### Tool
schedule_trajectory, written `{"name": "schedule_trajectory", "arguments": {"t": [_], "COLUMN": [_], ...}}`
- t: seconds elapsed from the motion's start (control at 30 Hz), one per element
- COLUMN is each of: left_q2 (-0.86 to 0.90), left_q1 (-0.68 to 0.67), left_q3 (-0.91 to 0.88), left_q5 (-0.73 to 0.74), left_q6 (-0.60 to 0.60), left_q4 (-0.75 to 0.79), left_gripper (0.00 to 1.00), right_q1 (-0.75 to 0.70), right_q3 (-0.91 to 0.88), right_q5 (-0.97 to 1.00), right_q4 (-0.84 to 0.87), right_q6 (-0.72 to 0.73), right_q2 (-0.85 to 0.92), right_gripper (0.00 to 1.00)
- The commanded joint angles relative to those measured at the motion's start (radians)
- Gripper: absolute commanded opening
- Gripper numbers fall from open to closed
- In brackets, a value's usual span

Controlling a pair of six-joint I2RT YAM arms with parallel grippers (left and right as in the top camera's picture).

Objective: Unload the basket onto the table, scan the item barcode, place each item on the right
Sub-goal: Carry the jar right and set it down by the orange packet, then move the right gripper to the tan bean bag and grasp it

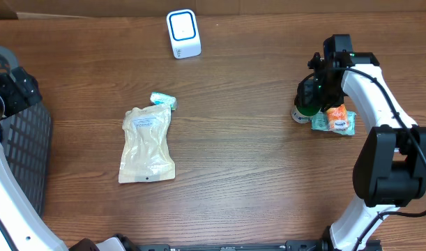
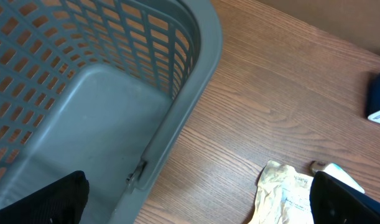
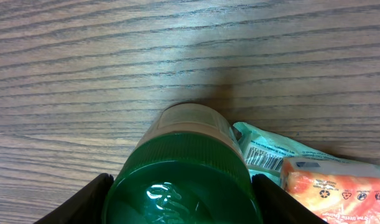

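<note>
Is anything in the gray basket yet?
Empty where visible: the basket shows a bare gray plastic floor in the left wrist view; the rest of it lies out of frame.

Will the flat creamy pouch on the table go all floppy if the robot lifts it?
Probably yes: the pouch looks wrinkled and soft-sided, so it would likely sag. Lying flat, it shouldn't roll. Its smooth film might be slippery to grip.
</note>
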Motion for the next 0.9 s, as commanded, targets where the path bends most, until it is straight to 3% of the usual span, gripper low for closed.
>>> {"name": "schedule_trajectory", "arguments": {"t": [0.0,0.1,0.17,0.53,0.7,0.87], "left_q2": [-0.002,-0.002,-0.002,-0.002,-0.002,-0.002], "left_q1": [0.0,0.0,0.0,0.0,0.0,0.0], "left_q3": [0.021,0.021,0.021,0.021,0.021,0.021], "left_q5": [-0.003,-0.003,-0.003,-0.003,-0.004,-0.003], "left_q6": [0.012,0.012,0.012,0.012,0.012,0.012], "left_q4": [0.004,0.004,0.004,0.004,0.004,0.004], "left_gripper": [1.0,1.0,1.0,1.0,1.0,1.0], "right_q1": [0.005,0.009,0.01,0.013,0.013,0.028], "right_q3": [-0.031,-0.029,-0.022,0.298,0.463,0.466], "right_q5": [0.008,0.007,-0.001,-0.131,-0.375,-0.692], "right_q4": [-0.003,-0.006,-0.011,-0.23,-0.29,-0.218], "right_q6": [0.007,0.007,0.007,0.035,0.218,0.223], "right_q2": [0.001,0.001,0.001,-0.006,-0.006,-0.002], "right_gripper": [0.55,0.87,1.0,1.0,1.0,1.0]}}
